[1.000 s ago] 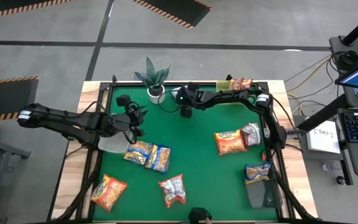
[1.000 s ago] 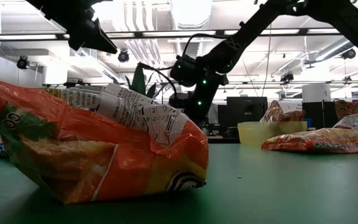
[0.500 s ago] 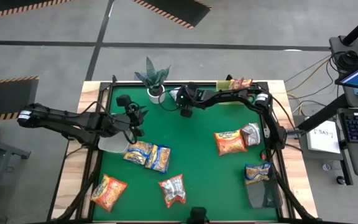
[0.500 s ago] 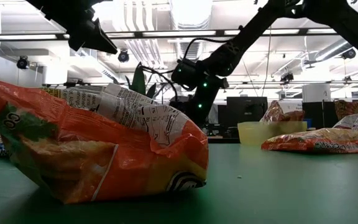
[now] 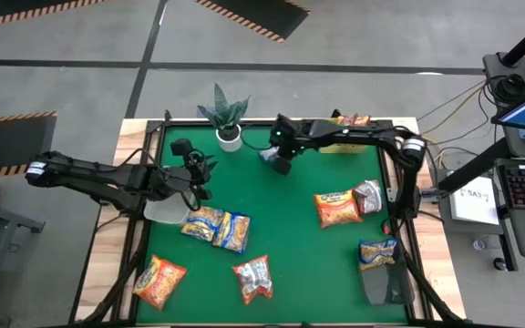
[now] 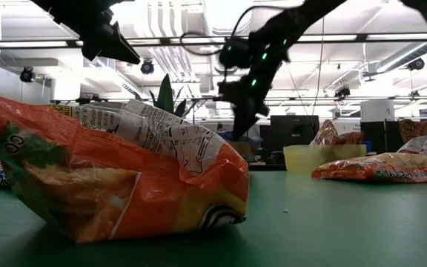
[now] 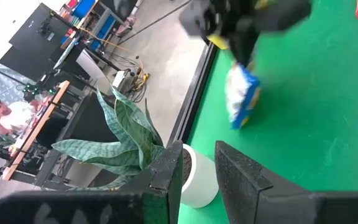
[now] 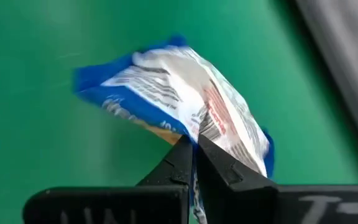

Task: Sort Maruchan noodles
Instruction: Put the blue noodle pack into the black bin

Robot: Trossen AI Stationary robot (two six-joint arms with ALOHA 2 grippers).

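Leftmost, the left gripper [image 5: 199,176] hovered over the green surface [image 5: 299,228] beside the potted plant [image 5: 225,114], its jaws a little apart and empty. Below it lay two yellow-and-blue packets [image 5: 217,227]. Further right, the right gripper [image 5: 281,160] had its jaws pinched closed on a blue-and-white packet [image 8: 179,102]. Orange packets [image 5: 337,209] lay near the right edge.

One blue-edged packet [image 8: 179,112] hangs pinched above the mat; orange, yellow-blue and silver packets [image 5: 217,228] lie scattered flat.
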